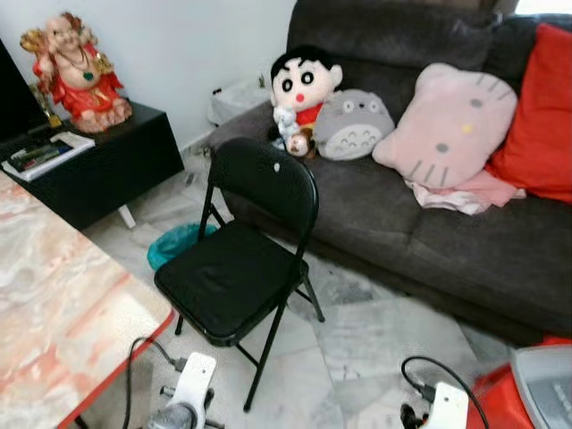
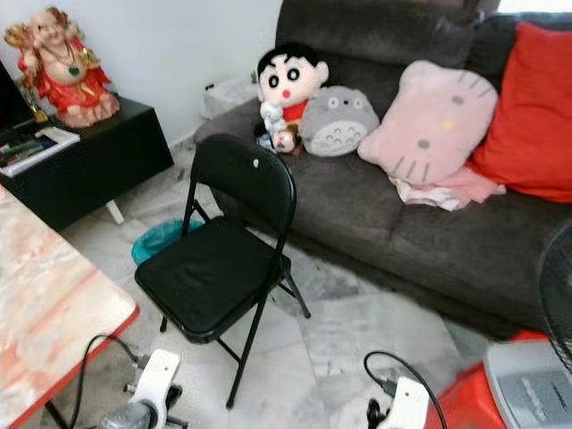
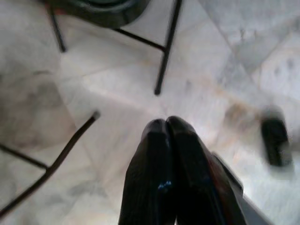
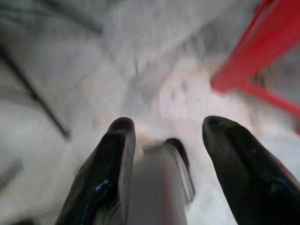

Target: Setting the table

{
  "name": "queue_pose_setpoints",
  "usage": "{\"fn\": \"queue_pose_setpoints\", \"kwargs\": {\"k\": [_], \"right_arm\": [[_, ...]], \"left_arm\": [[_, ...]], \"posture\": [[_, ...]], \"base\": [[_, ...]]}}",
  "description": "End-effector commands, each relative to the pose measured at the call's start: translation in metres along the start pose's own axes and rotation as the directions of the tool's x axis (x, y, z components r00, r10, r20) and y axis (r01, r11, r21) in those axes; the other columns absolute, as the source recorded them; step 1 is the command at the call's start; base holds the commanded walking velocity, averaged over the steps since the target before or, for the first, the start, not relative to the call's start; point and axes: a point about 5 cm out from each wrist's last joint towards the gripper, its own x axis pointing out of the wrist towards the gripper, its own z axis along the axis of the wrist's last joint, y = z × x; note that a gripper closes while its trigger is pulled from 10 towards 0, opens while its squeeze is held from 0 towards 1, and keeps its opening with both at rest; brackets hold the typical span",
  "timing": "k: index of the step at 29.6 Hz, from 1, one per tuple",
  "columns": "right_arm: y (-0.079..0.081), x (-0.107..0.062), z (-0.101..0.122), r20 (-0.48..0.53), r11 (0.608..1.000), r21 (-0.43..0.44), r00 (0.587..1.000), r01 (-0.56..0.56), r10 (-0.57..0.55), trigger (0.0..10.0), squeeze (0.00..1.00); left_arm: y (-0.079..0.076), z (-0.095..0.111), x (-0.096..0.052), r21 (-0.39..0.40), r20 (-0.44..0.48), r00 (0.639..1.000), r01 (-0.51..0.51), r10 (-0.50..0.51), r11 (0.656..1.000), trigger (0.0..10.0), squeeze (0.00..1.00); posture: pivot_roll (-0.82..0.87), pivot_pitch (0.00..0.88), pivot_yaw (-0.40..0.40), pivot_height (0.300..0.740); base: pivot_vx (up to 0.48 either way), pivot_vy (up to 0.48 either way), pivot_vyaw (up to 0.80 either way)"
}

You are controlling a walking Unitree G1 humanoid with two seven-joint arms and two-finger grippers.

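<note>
The table [image 1: 54, 295] has a pink marble top with a red edge and stands at my left; the part in view is bare. My left arm [image 1: 189, 393] hangs low beside the table's corner. In the left wrist view its gripper [image 3: 166, 123] is shut with nothing in it, the black fingers pressed together above the marble floor. My right arm [image 1: 447, 407] hangs at the lower right. Its gripper [image 4: 171, 125] is open over the floor, and a blurred grey shape shows between the fingers.
A black folding chair [image 1: 241, 268] stands straight ahead, close to the table's corner. Behind it is a dark grey sofa [image 1: 429, 223] with plush toys [image 1: 304, 89] and cushions. A black cabinet [image 1: 107, 161] carries a red figure. A teal bin [image 1: 174, 241] sits on the floor. A grey fan base on a red stool [image 1: 536, 384] is at my right.
</note>
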Motion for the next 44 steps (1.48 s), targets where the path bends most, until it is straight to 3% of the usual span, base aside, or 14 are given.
{"fn": "queue_pose_setpoints", "kwargs": {"k": [1, 13, 19, 44], "right_arm": [[0.009, 0.004, 0.018, 0.049, 1.000, 0.002, 0.999, -0.020, 0.020, 10.0, 0.00], [0.012, 0.004, 0.023, 0.081, 0.998, -0.039, 0.996, -0.041, 0.044, 10.0, 0.00], [0.014, 0.004, 0.021, 0.069, 0.999, -0.009, 0.997, -0.046, 0.047, 10.0, 0.00], [0.021, 0.005, 0.024, 0.043, 0.991, -0.072, 0.993, -0.110, 0.114, 10.0, 0.00]], "left_arm": [[0.003, -0.015, -0.004, -0.009, -0.055, 0.998, -0.017, 0.017, 1.000, 10.0, 0.00], [0.008, -0.015, -0.005, -0.028, -0.053, 0.998, -0.044, 0.043, 0.999, 10.0, 0.00], [0.010, -0.016, -0.005, -0.027, -0.056, 0.998, -0.044, 0.042, 0.999, 10.0, 0.00], [0.008, -0.020, -0.006, -0.066, -0.054, 0.995, -0.085, 0.082, 0.994, 10.0, 0.00]], "posture": [[-0.13, 0.000, 0.097, 0.740], [-0.13, 0.000, 0.102, 0.740], [-0.13, 0.000, 0.103, 0.740], [-0.11, 0.000, 0.064, 0.740]], "base": [[0.000, 0.000, 0.00], [0.000, 0.000, 0.10], [0.000, 0.000, 0.80], [0.000, 0.000, 0.80]]}}
